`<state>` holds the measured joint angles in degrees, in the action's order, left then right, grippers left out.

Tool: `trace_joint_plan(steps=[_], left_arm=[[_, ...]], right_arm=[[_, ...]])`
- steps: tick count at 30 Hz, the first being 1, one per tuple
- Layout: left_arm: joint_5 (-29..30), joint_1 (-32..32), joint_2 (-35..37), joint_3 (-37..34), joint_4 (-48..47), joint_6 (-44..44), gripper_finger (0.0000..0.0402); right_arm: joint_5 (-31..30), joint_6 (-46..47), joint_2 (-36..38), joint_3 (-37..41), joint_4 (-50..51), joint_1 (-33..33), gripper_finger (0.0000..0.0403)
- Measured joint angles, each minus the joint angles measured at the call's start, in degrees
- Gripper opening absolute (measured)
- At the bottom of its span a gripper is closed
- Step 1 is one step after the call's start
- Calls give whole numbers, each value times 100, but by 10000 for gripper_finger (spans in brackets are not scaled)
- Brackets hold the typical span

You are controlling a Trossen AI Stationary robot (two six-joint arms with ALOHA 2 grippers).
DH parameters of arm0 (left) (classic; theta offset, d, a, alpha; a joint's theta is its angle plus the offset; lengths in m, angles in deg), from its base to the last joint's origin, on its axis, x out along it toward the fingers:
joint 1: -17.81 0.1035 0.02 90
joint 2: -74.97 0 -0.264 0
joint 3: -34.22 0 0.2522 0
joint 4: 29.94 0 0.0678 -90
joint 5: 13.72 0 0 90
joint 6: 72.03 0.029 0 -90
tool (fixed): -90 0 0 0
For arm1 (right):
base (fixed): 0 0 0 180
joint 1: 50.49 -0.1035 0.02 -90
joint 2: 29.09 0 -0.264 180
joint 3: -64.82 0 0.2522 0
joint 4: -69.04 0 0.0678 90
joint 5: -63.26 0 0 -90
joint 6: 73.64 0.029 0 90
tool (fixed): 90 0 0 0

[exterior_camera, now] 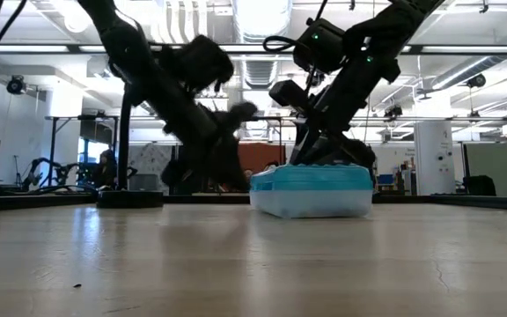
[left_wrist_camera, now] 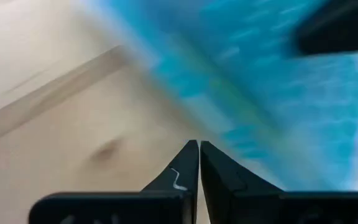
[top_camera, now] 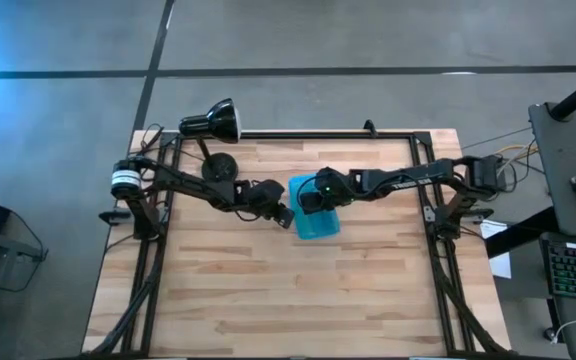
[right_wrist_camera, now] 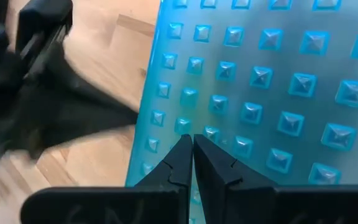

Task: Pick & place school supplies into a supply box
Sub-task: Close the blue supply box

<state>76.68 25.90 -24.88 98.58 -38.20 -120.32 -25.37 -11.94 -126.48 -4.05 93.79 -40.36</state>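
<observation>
Both grippers sat near the middle of the high view. Left gripper (top_camera: 283,214) had its fingers pressed together with nothing between them, just beside the supply box (top_camera: 318,222). Right gripper (top_camera: 311,203) was over the box's bumpy teal lid, its fingers also pinched together and empty. The box lay flat on the wooden table (top_camera: 268,290), and its lid looked closed. No pens, pencils or scissors showed on the table. So the packing was probably finished, with maybe only the lid left to press down.
</observation>
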Motion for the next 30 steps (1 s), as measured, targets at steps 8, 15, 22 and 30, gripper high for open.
trace_joint_plan(steps=[8,15,22,30], left_arm=[[150,185,-234,-176,30,7,0],[219,28,-46,-188,86,-12,0],[385,10,-71,-177,782,-132,0],[404,51,-420,-115,1076,-187,0]], right_arm=[[20,-25,57,-4,66,0,13],[-2,-40,151,11,123,0,13],[17,-39,101,4,146,0,13],[20,-56,105,4,214,0,13]])
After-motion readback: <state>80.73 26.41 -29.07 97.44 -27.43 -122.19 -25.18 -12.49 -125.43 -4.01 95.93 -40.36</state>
